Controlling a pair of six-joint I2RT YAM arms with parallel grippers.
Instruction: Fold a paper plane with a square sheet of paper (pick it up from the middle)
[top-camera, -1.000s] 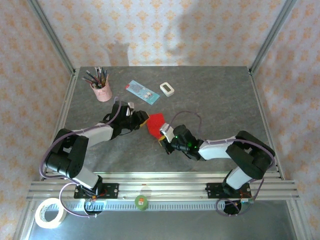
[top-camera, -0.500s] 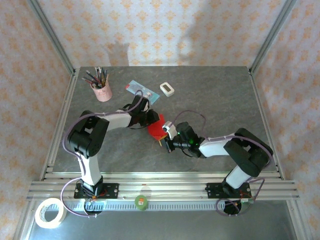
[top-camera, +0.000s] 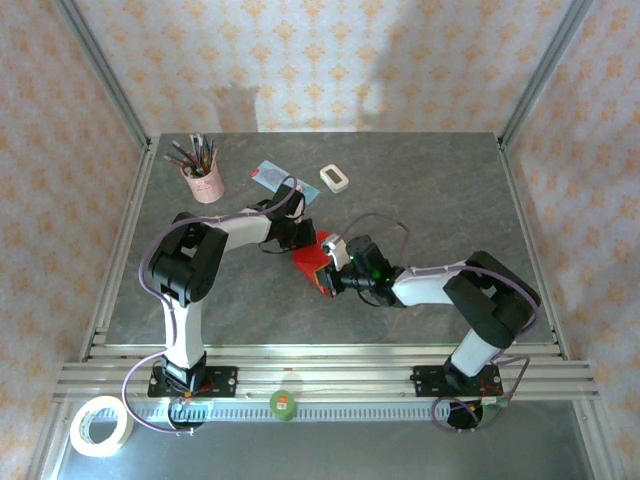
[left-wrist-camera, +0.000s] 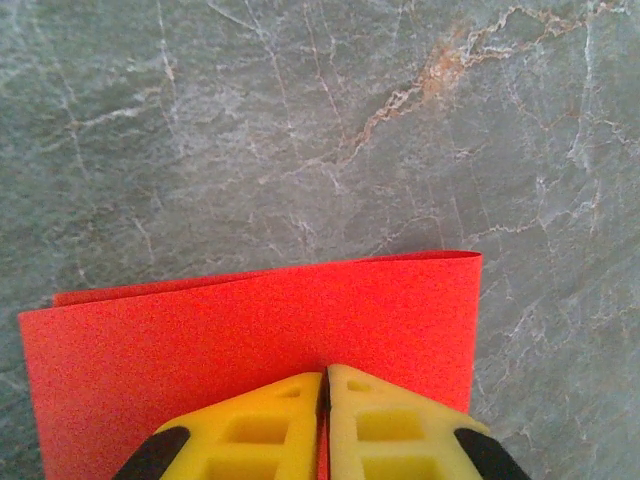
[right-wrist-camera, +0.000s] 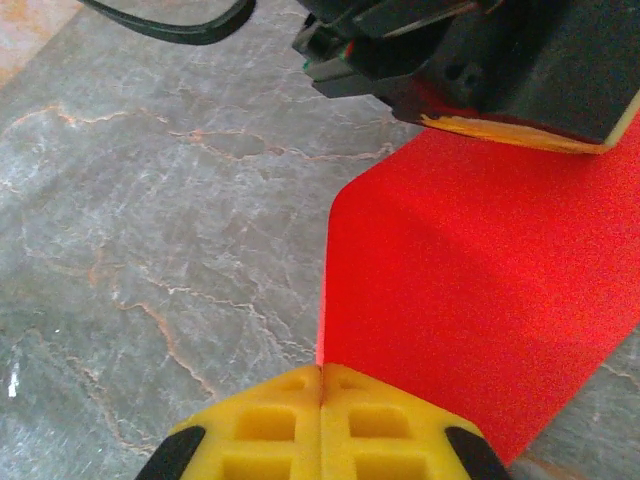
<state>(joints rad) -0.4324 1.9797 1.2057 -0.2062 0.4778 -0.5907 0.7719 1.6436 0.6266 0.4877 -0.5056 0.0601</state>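
Observation:
The square sheet of paper (top-camera: 308, 263) is bright red and lies doubled over on the grey table between both arms. In the left wrist view the sheet (left-wrist-camera: 250, 320) is a two-layer rectangle with a rounded fold at its right end. My left gripper (left-wrist-camera: 326, 374) is shut on its near edge, a thin red line between the yellow fingers. From above, the left gripper (top-camera: 303, 240) is at the sheet's far side. My right gripper (top-camera: 329, 274) is at its right side. Its yellow fingers (right-wrist-camera: 321, 369) are shut on an edge of the sheet (right-wrist-camera: 470, 300). A paper plane is out of view.
A pink cup of pens (top-camera: 203, 181) stands at the back left. A light blue card (top-camera: 272, 177) and a small white block (top-camera: 334, 178) lie behind the arms. The left arm's dark housing (right-wrist-camera: 480, 60) hangs over the sheet. A tape roll (top-camera: 100, 425) lies below the rail.
The left arm swung in from the left over the sheet, and its jaws closed on the far edge. The right gripper shifted slightly up and left with the sheet, staying shut.

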